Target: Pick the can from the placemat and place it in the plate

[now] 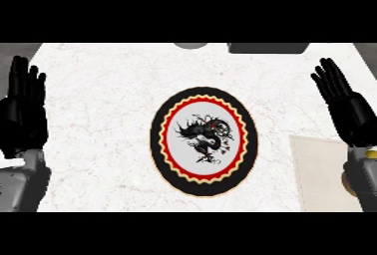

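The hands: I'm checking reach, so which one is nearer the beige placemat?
The right hand: its forearm crosses the placemat at the view's lower right. The left hand rests at the far left, beyond the plate.

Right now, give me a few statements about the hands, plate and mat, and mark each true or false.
1. The plate lies mid-counter. True.
2. The left hand grips a can. False: it is open and holds nothing.
3. The mat lies right of the plate. True.
4. A can stands on the plate. False: no can shows there.
5. The right hand is open, fingers straight. True.
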{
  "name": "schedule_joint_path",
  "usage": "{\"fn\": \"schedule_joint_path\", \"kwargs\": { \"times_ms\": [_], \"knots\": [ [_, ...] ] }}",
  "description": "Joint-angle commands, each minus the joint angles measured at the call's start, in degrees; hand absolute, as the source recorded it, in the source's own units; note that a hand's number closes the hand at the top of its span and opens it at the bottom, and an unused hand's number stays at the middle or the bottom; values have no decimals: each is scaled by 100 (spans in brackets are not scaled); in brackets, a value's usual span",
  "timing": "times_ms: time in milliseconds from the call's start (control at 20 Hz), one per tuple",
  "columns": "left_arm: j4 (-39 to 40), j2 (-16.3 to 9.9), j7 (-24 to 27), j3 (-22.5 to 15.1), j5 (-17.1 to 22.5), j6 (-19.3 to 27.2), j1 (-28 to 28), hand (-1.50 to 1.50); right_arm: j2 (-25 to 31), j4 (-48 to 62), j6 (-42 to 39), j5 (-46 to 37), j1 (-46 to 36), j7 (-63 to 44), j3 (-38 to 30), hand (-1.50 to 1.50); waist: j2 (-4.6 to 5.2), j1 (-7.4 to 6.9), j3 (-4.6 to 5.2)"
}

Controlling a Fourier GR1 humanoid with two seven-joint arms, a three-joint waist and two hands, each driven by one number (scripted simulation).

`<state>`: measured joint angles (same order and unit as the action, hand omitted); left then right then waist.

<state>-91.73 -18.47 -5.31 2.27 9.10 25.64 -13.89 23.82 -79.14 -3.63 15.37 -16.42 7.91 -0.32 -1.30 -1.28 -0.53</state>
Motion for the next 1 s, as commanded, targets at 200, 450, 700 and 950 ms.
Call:
{"fn": "schedule_joint_path", "kwargs": {
  "times_ms": [200, 450, 700, 950],
  "knots": [
    [219, -890, 311, -498, -689, -886, 1193, 0, -171, -266, -1494, 2795, 225, -853, -950, -150, 76, 228, 29],
    [276, -1019, 753, -705, -807, -1225, 1994, 0, 603, -636, -751, 2313, 1123, -273, -2133, -150, 66, 328, 56],
    [467, -1001, 915, -650, -810, -1351, 1925, 0, 164, -1520, -1061, 3351, 2433, -171, -2931, -150, 78, 374, 55],
    [720, -911, 1552, -520, -749, -1647, 2216, 0, 623, -1879, -2415, 3764, 3330, -596, -3304, -150, 109, 219, 56]
  ]
}}
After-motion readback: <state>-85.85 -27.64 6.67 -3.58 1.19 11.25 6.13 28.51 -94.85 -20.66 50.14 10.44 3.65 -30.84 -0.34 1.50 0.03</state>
